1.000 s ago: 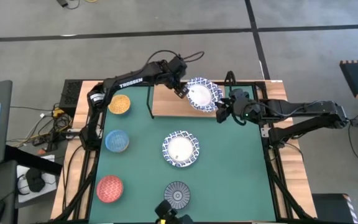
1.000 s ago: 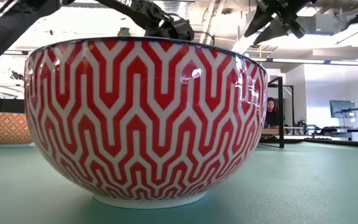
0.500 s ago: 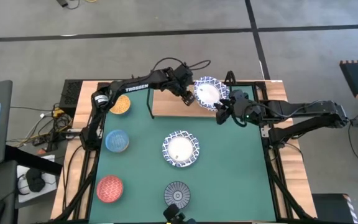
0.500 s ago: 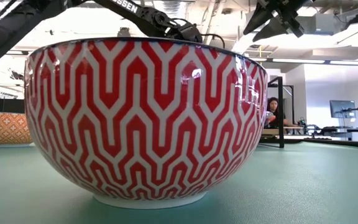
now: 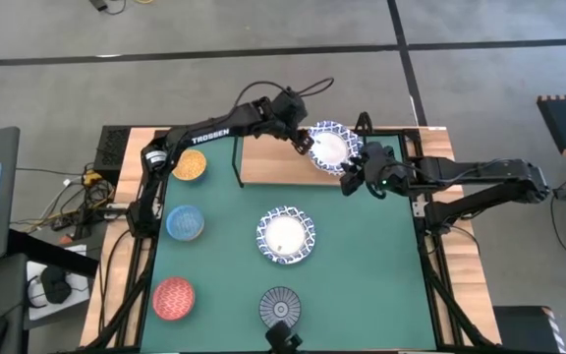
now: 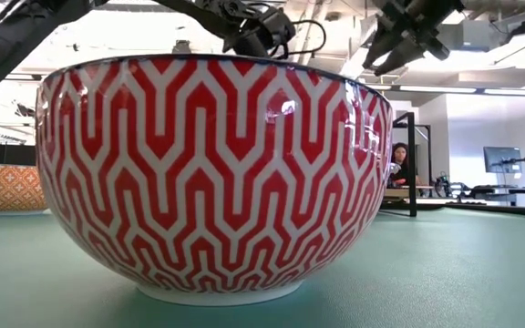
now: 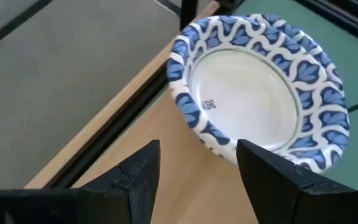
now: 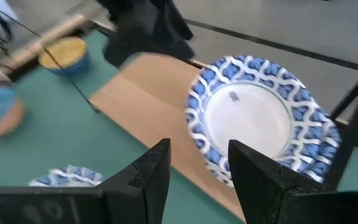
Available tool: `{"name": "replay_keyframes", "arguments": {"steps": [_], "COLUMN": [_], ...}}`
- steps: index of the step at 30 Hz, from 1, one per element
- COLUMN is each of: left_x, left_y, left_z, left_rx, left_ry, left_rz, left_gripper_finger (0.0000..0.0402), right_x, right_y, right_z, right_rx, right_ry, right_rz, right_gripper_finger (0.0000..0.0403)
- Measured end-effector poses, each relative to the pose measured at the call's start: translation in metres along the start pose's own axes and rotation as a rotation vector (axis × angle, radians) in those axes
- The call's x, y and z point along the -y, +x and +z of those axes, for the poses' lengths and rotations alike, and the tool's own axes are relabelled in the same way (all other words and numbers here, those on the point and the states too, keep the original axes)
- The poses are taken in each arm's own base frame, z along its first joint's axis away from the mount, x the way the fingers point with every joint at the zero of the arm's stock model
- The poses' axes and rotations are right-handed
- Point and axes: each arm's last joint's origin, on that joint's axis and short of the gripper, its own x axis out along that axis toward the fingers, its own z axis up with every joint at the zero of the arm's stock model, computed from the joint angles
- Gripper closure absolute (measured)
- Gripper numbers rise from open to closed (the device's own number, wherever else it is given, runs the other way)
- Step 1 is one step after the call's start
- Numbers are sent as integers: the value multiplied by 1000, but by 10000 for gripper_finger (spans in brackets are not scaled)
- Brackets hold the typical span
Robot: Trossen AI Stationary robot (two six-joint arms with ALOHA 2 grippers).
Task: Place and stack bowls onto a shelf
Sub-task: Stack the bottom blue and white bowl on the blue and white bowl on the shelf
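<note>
A white bowl with a blue patterned rim (image 5: 332,147) (image 7: 260,93) (image 8: 260,118) sits on the right end of the light-wood shelf (image 5: 263,165); a second rim seems to show under it. My left gripper (image 5: 303,141) (image 7: 197,149) is open just left of this bowl, fingertips short of its rim. My right gripper (image 5: 350,182) (image 8: 197,152) is open at the bowl's near right side, apart from it. A second blue-rimmed bowl (image 5: 285,236) rests on the green mat.
Yellow (image 5: 189,164), light blue (image 5: 185,223), red (image 5: 173,298) and dark striped (image 5: 281,308) bowls stand on the mat's left and near parts. The red bowl (image 6: 212,173) fills the low view. The shelf's black wire post (image 5: 239,162) rises at its left end. A person (image 6: 396,164) sits far behind.
The blue-rimmed bowl has slid a little toward the table's right along the shelf, with my left gripper at its left rim. That gripper has since risen slightly and shifted toward the table's right. My right gripper has stayed beside the bowl.
</note>
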Motion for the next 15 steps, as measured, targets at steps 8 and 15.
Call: {"name": "replay_keyframes", "arguments": {"steps": [8,15], "left_x": [10,6], "left_y": [49,44], "left_z": [-30,-30], "left_rx": [-123,-152], "left_ry": [10,13], "left_rz": [-21,-28], "left_gripper_finger": [205,205], "right_x": [-2,-1], "right_y": [1,-21], "right_z": [4,32], "right_rx": [17,117], "right_ry": [22,-16], "right_rz": [23,44], "right_gripper_finger": [219,218]}}
